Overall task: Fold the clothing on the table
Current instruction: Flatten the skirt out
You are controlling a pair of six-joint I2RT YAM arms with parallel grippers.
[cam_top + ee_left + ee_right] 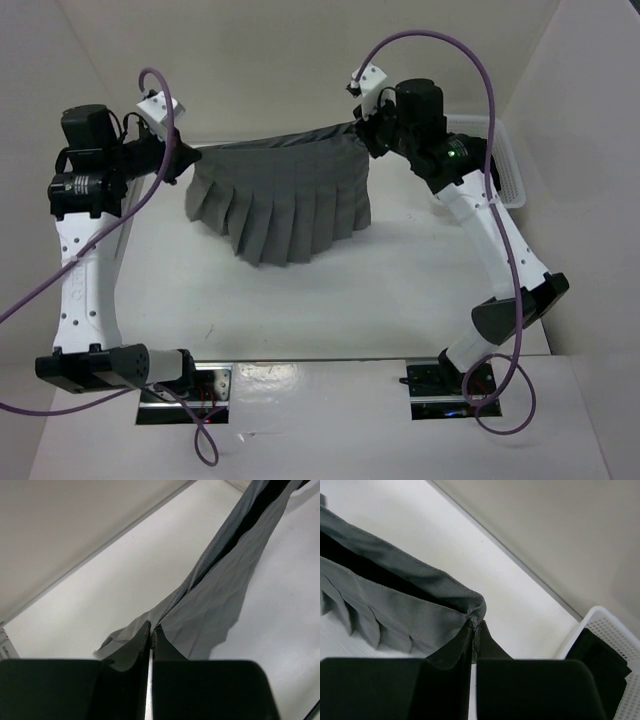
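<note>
The clothing point(285, 200) is a grey pleated skirt, held up by its waistband at both ends above the white table point(330, 300). Its pleated hem hangs down and is clear of the tabletop. My left gripper point(188, 155) is shut on the left end of the waistband; the left wrist view shows the clothing point(215, 605) pinched at that gripper point(151, 627). At the other end, my right gripper point(366, 132) is shut on the waistband's right corner. From the right wrist, the clothing point(395, 595) stretches left from that gripper point(476, 621).
A white lattice basket point(508, 165) stands at the back right beside the right arm; a black garment point(600, 660) lies in it. Pale walls enclose the table at the back and sides. A metal rail point(320, 362) runs along the near edge.
</note>
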